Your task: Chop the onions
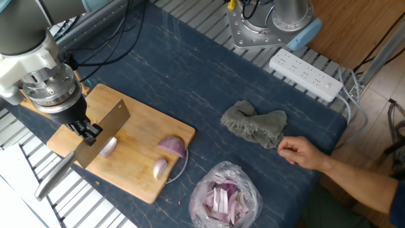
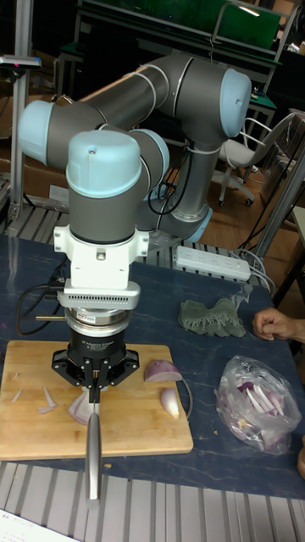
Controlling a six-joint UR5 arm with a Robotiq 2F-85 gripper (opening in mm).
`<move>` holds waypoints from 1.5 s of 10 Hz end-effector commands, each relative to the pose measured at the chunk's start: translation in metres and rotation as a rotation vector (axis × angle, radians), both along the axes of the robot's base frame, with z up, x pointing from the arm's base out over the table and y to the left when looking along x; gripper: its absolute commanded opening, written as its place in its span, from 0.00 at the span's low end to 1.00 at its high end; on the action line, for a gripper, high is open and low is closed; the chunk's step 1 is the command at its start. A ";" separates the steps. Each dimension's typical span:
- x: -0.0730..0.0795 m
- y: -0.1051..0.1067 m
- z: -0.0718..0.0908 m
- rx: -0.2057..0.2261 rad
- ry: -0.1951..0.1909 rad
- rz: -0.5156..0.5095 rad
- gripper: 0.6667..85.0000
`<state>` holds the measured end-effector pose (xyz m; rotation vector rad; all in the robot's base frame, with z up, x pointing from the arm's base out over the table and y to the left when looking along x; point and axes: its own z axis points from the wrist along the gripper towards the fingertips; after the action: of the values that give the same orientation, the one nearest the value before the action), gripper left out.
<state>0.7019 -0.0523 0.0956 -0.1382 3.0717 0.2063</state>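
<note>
Three onion wedges lie on the wooden cutting board (image 1: 136, 174): a large purple wedge (image 1: 172, 146) toward the board's right end, a smaller pale wedge (image 1: 160, 168) just near of it, and a third wedge (image 1: 109, 146) further left, right beside the knife blade (image 1: 101, 131). In the tall fixed view a few thin slivers (image 2: 46, 400) rest on the left part of the board. More cut onion pieces sit in a clear plastic bag (image 1: 226, 195) on the dark blue table (image 1: 190, 82), near and to the right of the board.

The gripper (image 1: 87, 129) hangs over the left part of the board, its jaws pinched on the knife blade's spine, a little ahead of the handle; the blade stands tilted over the third wedge, and the metal handle (image 1: 56, 178) reaches past the board's near edge.

Right of the board and well apart lies a crumpled grey-green cloth (image 1: 254, 124). A person's hand (image 1: 297, 152) rests on the table just right of the cloth. A white power strip (image 1: 305, 75) lies at the far side, near the arm's metal base (image 1: 255, 26).
</note>
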 end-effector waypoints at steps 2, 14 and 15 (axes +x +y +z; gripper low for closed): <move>0.003 0.002 -0.001 0.009 -0.009 -0.008 0.00; 0.012 0.005 -0.019 -0.012 -0.044 -0.018 0.00; 0.013 0.005 -0.021 -0.015 -0.051 -0.019 0.00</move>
<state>0.7116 -0.0493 0.0785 -0.1247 3.0395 0.1728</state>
